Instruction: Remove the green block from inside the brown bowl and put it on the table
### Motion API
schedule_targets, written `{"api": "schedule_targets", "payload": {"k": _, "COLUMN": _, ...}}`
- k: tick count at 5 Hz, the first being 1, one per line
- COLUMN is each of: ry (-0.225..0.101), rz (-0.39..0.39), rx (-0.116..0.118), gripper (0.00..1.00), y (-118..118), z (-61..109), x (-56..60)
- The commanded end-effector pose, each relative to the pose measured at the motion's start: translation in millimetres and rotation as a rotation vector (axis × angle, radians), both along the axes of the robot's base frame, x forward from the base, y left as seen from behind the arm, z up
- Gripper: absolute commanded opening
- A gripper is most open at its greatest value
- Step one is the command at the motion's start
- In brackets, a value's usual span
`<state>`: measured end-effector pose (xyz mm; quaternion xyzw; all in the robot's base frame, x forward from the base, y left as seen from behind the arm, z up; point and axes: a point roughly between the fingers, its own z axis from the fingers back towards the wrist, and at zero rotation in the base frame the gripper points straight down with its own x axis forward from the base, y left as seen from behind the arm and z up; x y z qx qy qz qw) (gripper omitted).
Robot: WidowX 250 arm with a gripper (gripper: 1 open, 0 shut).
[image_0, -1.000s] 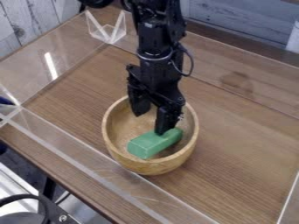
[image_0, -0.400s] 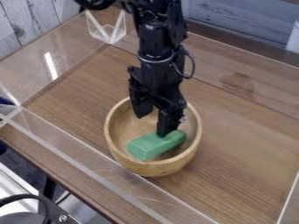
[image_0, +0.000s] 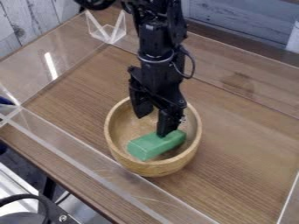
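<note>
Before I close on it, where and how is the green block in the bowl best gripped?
Grip the solid-green rectangular block across its long sides near the middle, coming from above: it lies flat and elongated inside the round light-tan wooden bowl, whose raised wall blocks a low side approach. The narrow width should suit the black gripper best.

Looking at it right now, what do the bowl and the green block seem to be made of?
The bowl looks like wood, probably with a smooth, lightly finished surface: it is light tan, with a thick rounded rim. The green block could be painted wood or plastic; its even, solid green shows no grain, so the picture leaves that open.
</note>
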<state>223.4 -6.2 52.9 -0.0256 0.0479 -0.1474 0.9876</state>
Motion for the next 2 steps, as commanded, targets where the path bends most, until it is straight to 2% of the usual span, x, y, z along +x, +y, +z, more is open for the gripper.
{"api": "schedule_targets", "payload": {"k": 1, "ry": 0.047, "rz": -0.03, "rx": -0.008, "gripper": 1.0, "y": -5.0, "z": -6.9, "x": -10.3}}
{"api": "schedule_targets", "payload": {"k": 2, "ry": 0.056, "rz": -0.032, "rx": -0.01, "gripper": 1.0, "y": -4.8, "z": -8.1, "x": -11.7}}
